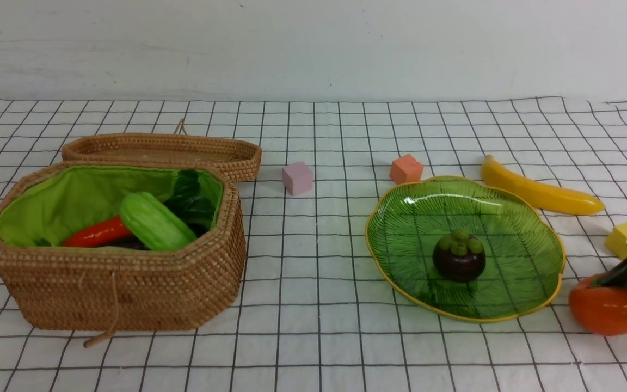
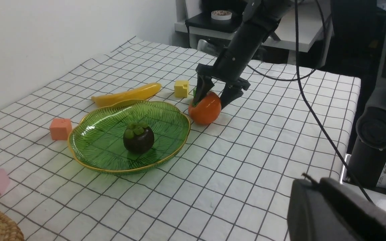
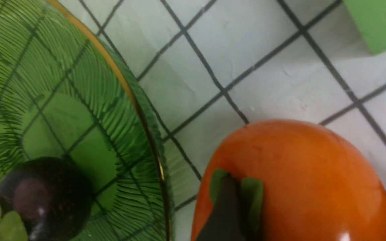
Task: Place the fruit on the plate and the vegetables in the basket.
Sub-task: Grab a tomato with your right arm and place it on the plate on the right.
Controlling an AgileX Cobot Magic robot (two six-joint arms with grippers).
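Observation:
My right gripper (image 1: 626, 302) is closing on the orange persimmon (image 1: 607, 310), just right of the plate (image 1: 509, 228). One finger is at its green leaf cap and the other at its far side, as the right wrist view (image 3: 297, 174) shows. The green plate holds the maroon mangosteen (image 1: 459, 256). The yellow banana (image 1: 542, 193) lies on the cloth behind the plate. The lined basket (image 1: 128, 283) at left holds the cucumber (image 1: 155, 220), the red pepper and dark leaves. My left gripper (image 2: 315, 182) is shut and empty, off to the side, outside the front view.
The shallow woven lid (image 1: 166, 149) lies behind the basket. A pink cube (image 1: 297, 178) and an orange cube (image 1: 406, 169) sit mid-table. A yellow cube (image 1: 624, 237) and a green cube (image 3: 377, 23) sit close behind the right gripper.

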